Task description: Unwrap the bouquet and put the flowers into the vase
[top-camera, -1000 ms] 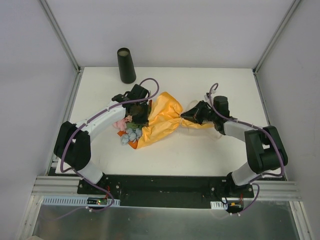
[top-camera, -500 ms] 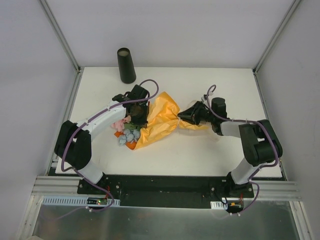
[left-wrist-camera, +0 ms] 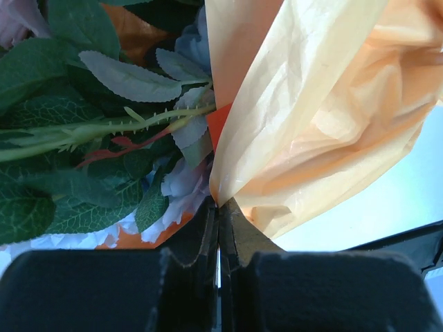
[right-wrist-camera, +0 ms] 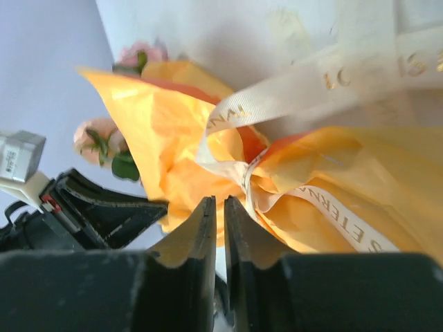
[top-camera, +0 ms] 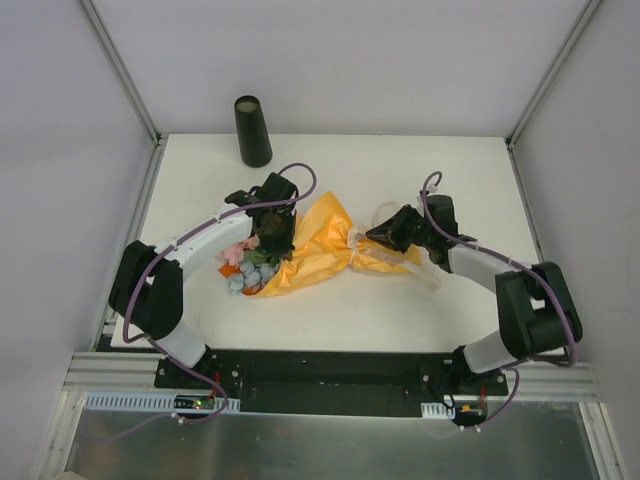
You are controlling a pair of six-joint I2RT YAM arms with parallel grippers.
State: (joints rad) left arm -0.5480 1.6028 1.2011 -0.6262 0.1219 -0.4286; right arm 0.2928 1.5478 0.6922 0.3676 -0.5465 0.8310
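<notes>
The bouquet (top-camera: 315,250) lies on its side mid-table, a cone of shiny orange paper (left-wrist-camera: 311,104) tied with a cream ribbon (right-wrist-camera: 291,104). The flowers (top-camera: 248,272) and their green leaves (left-wrist-camera: 62,138) spill from its left end. My left gripper (top-camera: 275,232) is at the cone's mouth, shut on the paper's edge (left-wrist-camera: 219,202). My right gripper (top-camera: 375,236) is at the tied neck, its tips (right-wrist-camera: 219,199) just short of the ribbon knot (right-wrist-camera: 249,173). Its jaws stand a thin gap apart with nothing between them. The black vase (top-camera: 252,130) stands upright at the back left.
Loose cream ribbon tails (top-camera: 410,265) trail on the white table (top-camera: 400,170) to the right of the neck. Grey walls and metal posts (top-camera: 120,70) border the table on three sides. The vase stands just behind the left arm (top-camera: 195,240).
The bouquet has swung slightly, its flower end sliding mostly to the left. The right gripper's jaws have gone from shut to slightly apart, and the ribbon now lies looser around the neck.
</notes>
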